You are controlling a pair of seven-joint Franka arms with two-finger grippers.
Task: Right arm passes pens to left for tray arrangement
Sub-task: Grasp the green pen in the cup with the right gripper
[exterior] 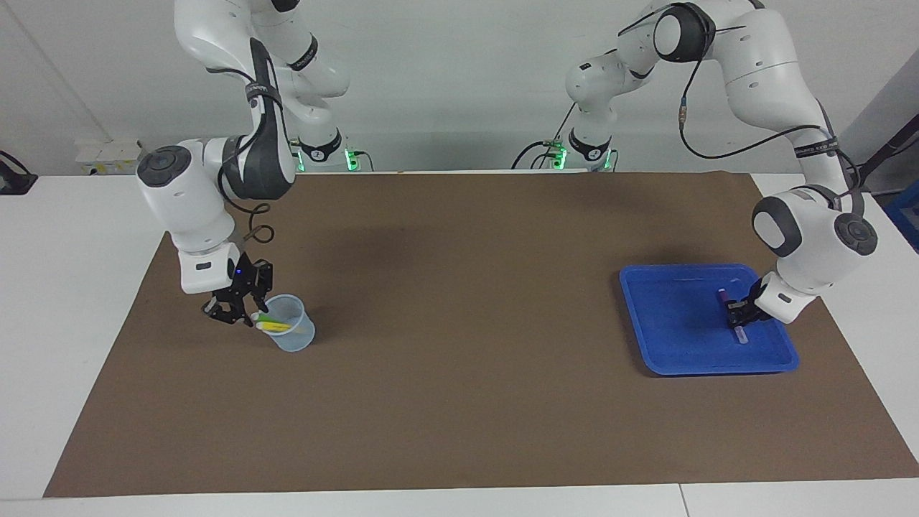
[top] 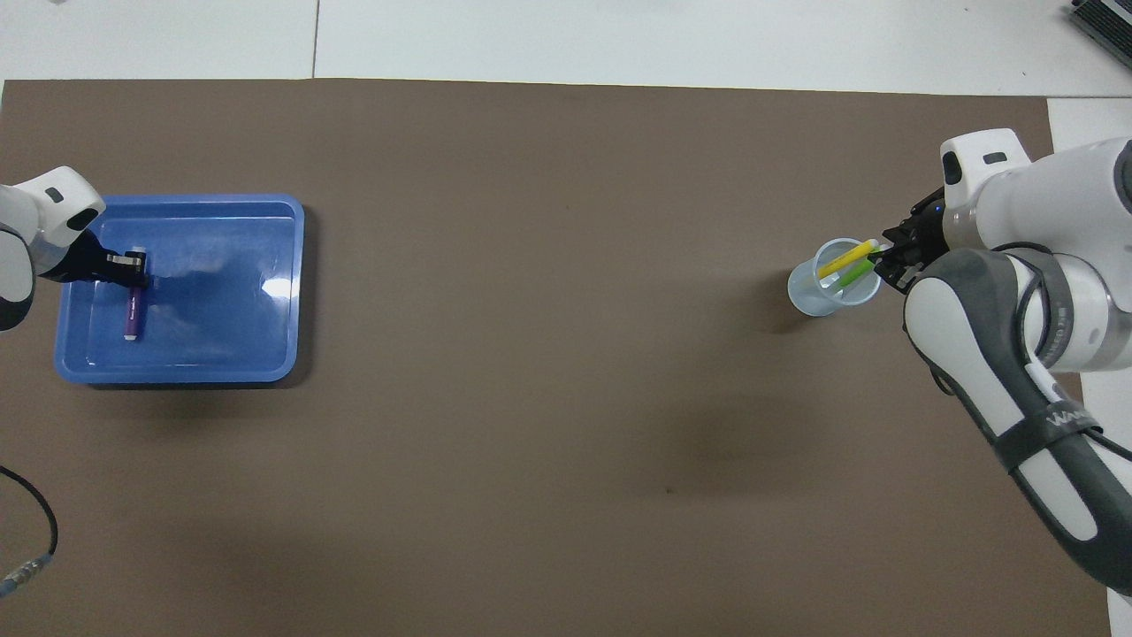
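The blue tray (exterior: 675, 345) lies toward the left arm's end of the table and also shows in the overhead view (top: 221, 354). My left gripper (exterior: 737, 314) is low inside the tray, shut on the purple pen (top: 131, 317), which slants down to the tray floor. My right gripper (exterior: 240, 318) is open at the rim of a small translucent cup (exterior: 291, 336), beside the pens' white caps. The yellow pen (top: 845, 259) and the green pen (top: 853, 274) lean in the cup (top: 818, 296). The green pen's cap is hidden by the right gripper (top: 884, 257).
A brown mat (exterior: 459, 359) covers most of the white table. A black cable (top: 35, 548) hangs from the left arm, above the table.
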